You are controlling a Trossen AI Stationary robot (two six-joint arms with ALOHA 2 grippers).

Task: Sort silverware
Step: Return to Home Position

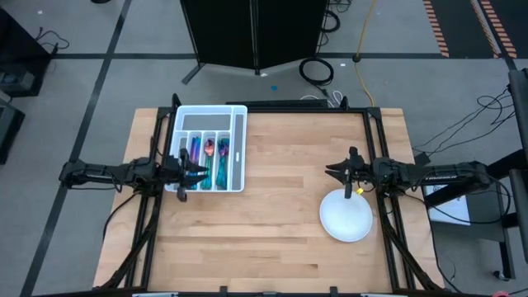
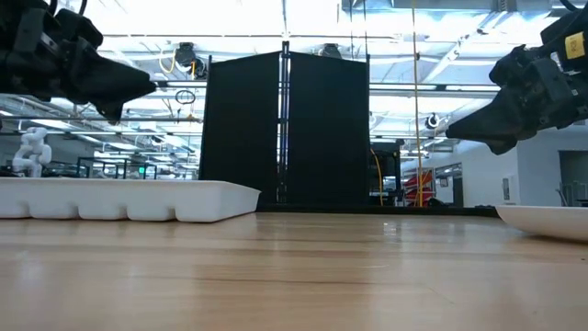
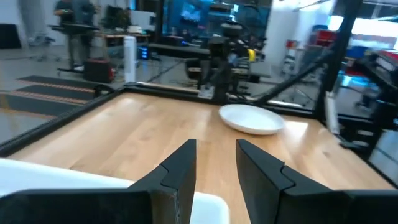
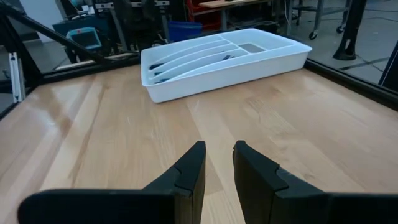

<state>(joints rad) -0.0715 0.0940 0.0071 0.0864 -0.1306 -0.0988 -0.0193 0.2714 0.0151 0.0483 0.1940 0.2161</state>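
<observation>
empty, slightly parted left claw (image 3: pixel 216 146) at nine o'clock should rise clear of the white divided plastic tray (image 1: pixel 211 110); right claw (image 4: pixel 219 146) likewise parted.

A pale wooden surface (image 1: pixel 272 198) carries a white divided plastic tray (image 1: pixel 210 110) far left and a round white plate (image 1: pixel 346 219) near right.
</observation>
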